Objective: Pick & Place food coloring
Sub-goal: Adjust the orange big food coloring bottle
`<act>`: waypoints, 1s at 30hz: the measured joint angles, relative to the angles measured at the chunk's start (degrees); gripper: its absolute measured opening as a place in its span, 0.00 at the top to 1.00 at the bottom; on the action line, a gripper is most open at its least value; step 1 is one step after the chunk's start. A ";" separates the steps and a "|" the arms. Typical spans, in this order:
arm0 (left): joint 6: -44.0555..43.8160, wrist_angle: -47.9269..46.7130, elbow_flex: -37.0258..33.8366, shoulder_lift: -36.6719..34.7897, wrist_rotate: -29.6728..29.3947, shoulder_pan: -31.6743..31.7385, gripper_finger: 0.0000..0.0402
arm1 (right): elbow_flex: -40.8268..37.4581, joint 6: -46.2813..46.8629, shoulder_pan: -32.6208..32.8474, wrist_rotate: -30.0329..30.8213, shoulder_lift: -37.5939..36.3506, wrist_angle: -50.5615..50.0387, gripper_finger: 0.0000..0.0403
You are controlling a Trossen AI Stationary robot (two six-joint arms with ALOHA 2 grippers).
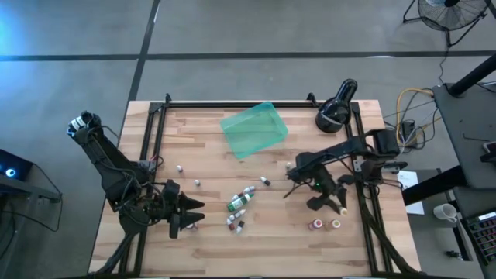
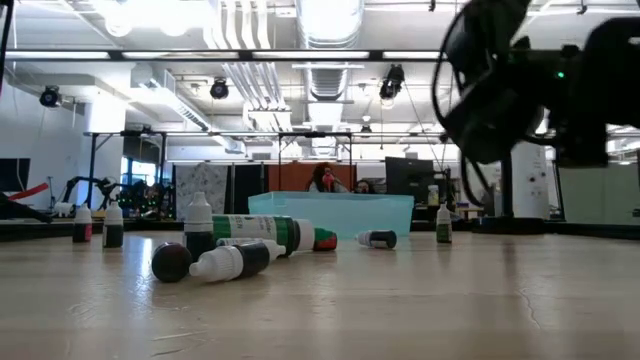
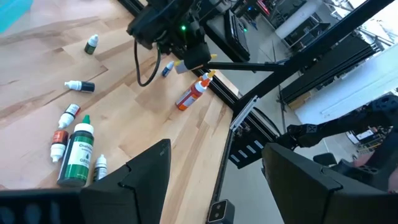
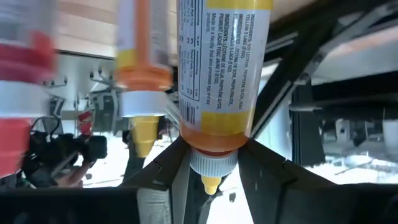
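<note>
Wooden table (image 1: 209, 232) strewn with food coloring bottles (image 1: 240, 203), teal tray (image 1: 254, 129) at far centre. Right gripper (image 1: 335, 203) near right edge, clamped on yellow bottle (image 4: 217, 81). Left gripper (image 1: 188, 214) near left, fingers apart, empty.

Two arms seen at table; one teal tray (image 1: 254, 129) and one black round device (image 1: 335, 111) counted; about a dozen food coloring bottles (image 1: 239, 203) scattered, exact count not determinable; three bottles (image 1: 325, 224) grouped near right edge
</note>
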 joint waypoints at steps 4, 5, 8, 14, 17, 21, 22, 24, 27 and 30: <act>0.00 -0.01 0.00 0.00 0.00 0.00 0.44 | -3.61 -0.22 -0.04 -1.30 -1.25 -0.06 0.72; -0.01 0.01 0.00 0.00 0.00 0.00 0.44 | -4.23 -0.50 -0.02 -2.13 -1.51 -0.06 0.72; 0.00 0.00 0.00 0.00 0.00 0.00 0.44 | -5.60 -1.32 -0.02 -3.04 -1.85 -0.07 0.72; -0.02 0.00 0.00 0.00 0.02 0.00 0.44 | -8.87 -4.06 -0.10 -5.92 -1.85 -0.03 0.71; -0.02 0.00 0.00 0.00 0.02 0.00 0.44 | -11.10 -4.31 -0.56 -6.04 -1.85 -0.03 0.71; -0.04 0.00 0.00 0.00 0.02 0.00 0.44 | -13.37 -4.48 -1.14 -5.99 -1.83 0.51 0.71; -0.04 0.00 0.00 0.00 0.02 0.00 0.44 | -13.78 -4.55 -1.19 -5.87 -1.83 0.65 0.71; -0.04 0.00 0.00 0.00 0.02 0.00 0.44 | -14.51 -4.55 -1.18 -5.52 -1.83 1.52 0.71; -0.08 0.00 0.00 0.00 0.02 0.00 0.44 | -15.47 -3.70 -1.16 -5.45 -1.83 4.47 0.71; -0.14 0.00 0.00 0.00 0.02 0.00 0.44 | -16.00 -0.72 -1.16 -5.45 -1.82 8.72 0.71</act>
